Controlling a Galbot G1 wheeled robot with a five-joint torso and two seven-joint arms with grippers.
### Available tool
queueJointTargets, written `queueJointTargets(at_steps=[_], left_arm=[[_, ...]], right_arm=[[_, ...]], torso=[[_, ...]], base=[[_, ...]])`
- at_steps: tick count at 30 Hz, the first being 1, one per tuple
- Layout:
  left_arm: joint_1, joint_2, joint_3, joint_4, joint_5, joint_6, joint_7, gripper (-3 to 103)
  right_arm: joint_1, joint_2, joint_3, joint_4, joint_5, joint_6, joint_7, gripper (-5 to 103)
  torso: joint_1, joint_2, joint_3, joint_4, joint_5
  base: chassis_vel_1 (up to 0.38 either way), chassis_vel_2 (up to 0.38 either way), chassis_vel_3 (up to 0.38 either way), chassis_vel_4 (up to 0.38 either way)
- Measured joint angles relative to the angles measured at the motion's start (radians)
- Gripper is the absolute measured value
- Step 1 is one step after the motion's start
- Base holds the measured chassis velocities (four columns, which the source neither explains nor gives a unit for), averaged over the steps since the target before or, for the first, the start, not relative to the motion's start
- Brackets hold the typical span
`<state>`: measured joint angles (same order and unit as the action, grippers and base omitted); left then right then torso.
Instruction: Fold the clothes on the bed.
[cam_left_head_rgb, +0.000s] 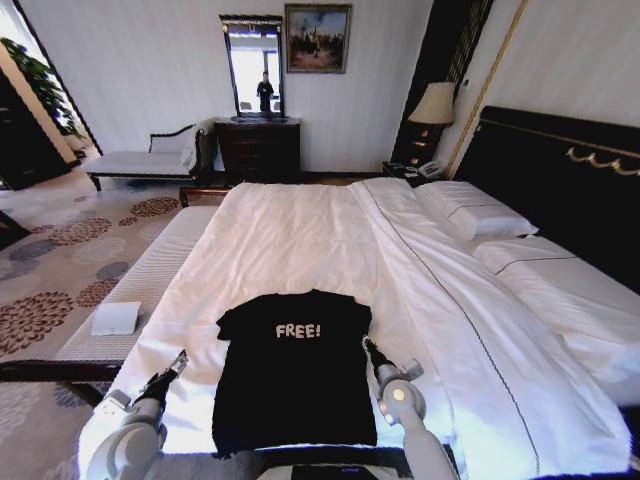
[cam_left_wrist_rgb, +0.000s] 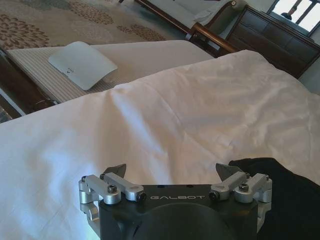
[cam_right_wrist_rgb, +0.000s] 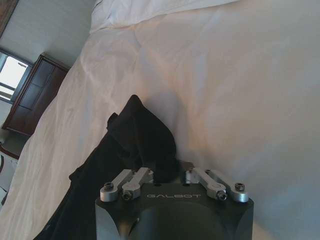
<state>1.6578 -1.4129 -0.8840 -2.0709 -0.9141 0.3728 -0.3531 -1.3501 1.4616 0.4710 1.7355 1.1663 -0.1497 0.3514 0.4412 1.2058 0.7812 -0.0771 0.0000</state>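
black T-shirt (cam_left_head_rgb: 295, 370) flat at foot of bed (cam_left_head_rgb: 300, 240) | left gripper (cam_left_wrist_rgb: 172, 172) wide open, empty, beside shirt's left edge | right gripper (cam_right_wrist_rgb: 172, 175) pinching shirt's right sleeve | white pad (cam_left_head_rgb: 116, 318) on bench (cam_left_head_rgb: 150, 275) left of bed

I stand in a bedroom, furnished like a hotel suite. Before me spreads a large bed with white sheets (cam_left_head_rgb: 300, 250), white pillows (cam_left_head_rgb: 470, 212) and a tall dark headboard with gold trim (cam_left_head_rgb: 560, 170). A cream-shaded bedside lamp (cam_left_head_rgb: 434, 104) stands on a dark nightstand beside it. Against the far wall sit a dark wooden dresser (cam_left_head_rgb: 259, 150), a tall framed mirror (cam_left_head_rgb: 253, 68) and a gilt-framed painting (cam_left_head_rgb: 317, 38). A white-cushioned dark-wood chaise (cam_left_head_rgb: 145, 162) rests on grey carpet patterned with brown floral medallions (cam_left_head_rgb: 60, 260).
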Motion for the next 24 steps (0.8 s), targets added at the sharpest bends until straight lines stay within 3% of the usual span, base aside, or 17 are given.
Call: queueJointTargets(at_steps=[3, 7, 17, 24], left_arm=[[-0.001, 0.002, 0.0, 0.0, 0.0, 0.0, -0.001, 100], [-0.002, 0.007, 0.001, -0.001, 0.001, 0.001, -0.002, 100], [-0.002, 0.024, -0.004, 0.012, -0.006, -0.002, -0.002, 100], [-0.01, 0.033, -0.009, 0.033, -0.017, -0.007, -0.001, 100]], right_arm=[[0.0, 0.002, 0.0, 0.0, 0.0, 0.002, -0.003, 18], [0.002, 0.006, -0.001, -0.003, -0.008, 0.009, -0.007, 1], [0.01, 0.011, -0.003, -0.006, -0.037, 0.031, -0.014, 0], [0.002, -0.004, -0.012, 0.034, -0.136, 0.073, -0.106, 0]], torso=[[0.0, 0.0, 0.0, 0.0, 0.0], [0.0, 0.0, 0.0, 0.0, 0.0], [0.0, 0.0, 0.0, 0.0, 0.0], [0.0, 0.0, 0.0, 0.0, -0.0002]], base=[[0.0, 0.0, 0.0, 0.0], [0.0, 0.0, 0.0, 0.0], [0.0, 0.0, 0.0, 0.0], [0.0, 0.0, 0.0, 0.0]])
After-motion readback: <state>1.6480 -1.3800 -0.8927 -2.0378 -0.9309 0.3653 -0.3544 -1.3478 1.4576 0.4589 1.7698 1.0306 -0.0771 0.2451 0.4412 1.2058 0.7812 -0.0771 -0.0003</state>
